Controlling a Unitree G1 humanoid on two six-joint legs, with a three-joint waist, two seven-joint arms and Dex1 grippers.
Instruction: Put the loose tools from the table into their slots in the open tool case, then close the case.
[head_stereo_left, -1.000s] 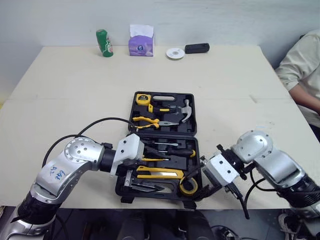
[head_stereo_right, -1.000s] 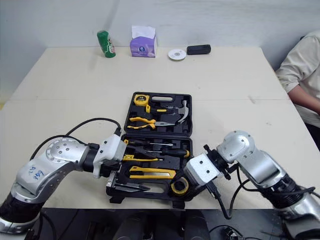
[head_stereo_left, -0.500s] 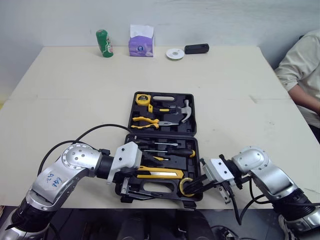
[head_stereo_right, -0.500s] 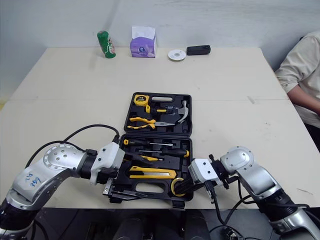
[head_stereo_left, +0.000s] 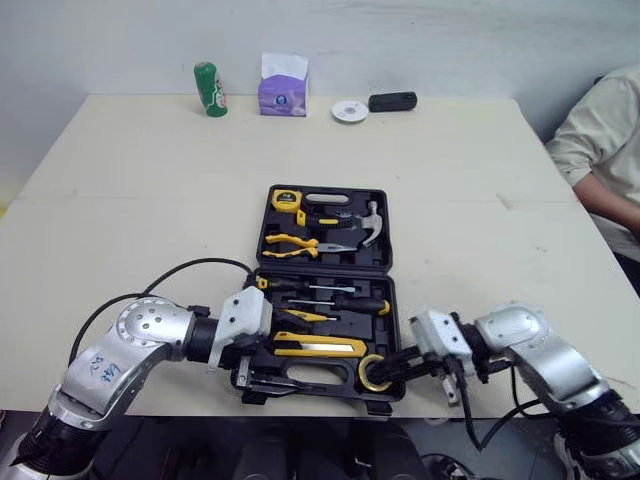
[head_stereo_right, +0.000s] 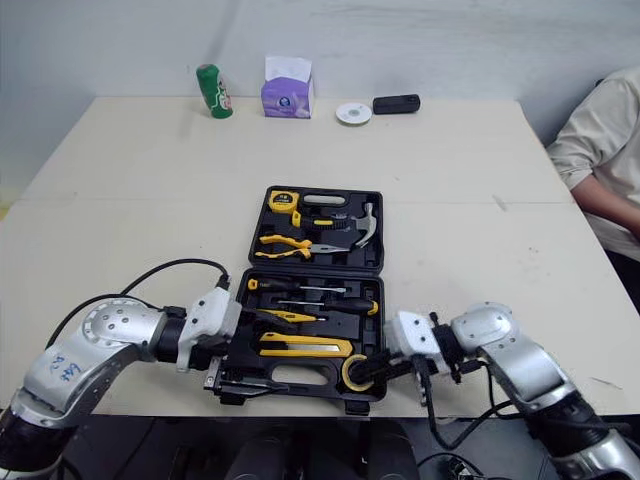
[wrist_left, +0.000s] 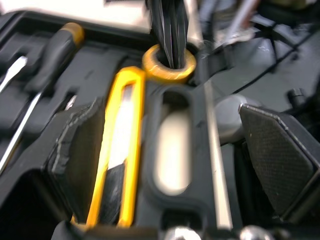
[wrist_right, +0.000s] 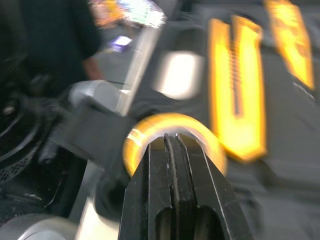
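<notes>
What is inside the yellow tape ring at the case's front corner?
The right pincer, shut, pokes its black tips into the yellow tape ring. Whatever lies under those tips is covered.

- The tool case (head_stereo_left: 389, 230) lies open on the desk (head_stereo_left: 140, 200), in the middle, near the front edge.
- Far half: tape measure (head_stereo_left: 285, 196) at the left, hammer (head_stereo_left: 370, 224) at the right, pliers (head_stereo_left: 290, 241) before the tape measure.
- Near half: screwdrivers (head_stereo_left: 340, 303) behind, knife (head_stereo_left: 320, 348) before them, tape roll (head_stereo_left: 364, 378) in the front right corner.
- Left claw (head_stereo_left: 264, 348) at the case's front left; right claw (head_stereo_left: 385, 368) tip inside the tape roll.
- Along the desk's far edge, left to right: can (head_stereo_left: 209, 89), tissue box (head_stereo_left: 283, 85), small disc (head_stereo_left: 349, 110), flat box (head_stereo_left: 392, 101).
- A person's sleeve (head_stereo_left: 605, 150) beyond the desk's right side.
</notes>
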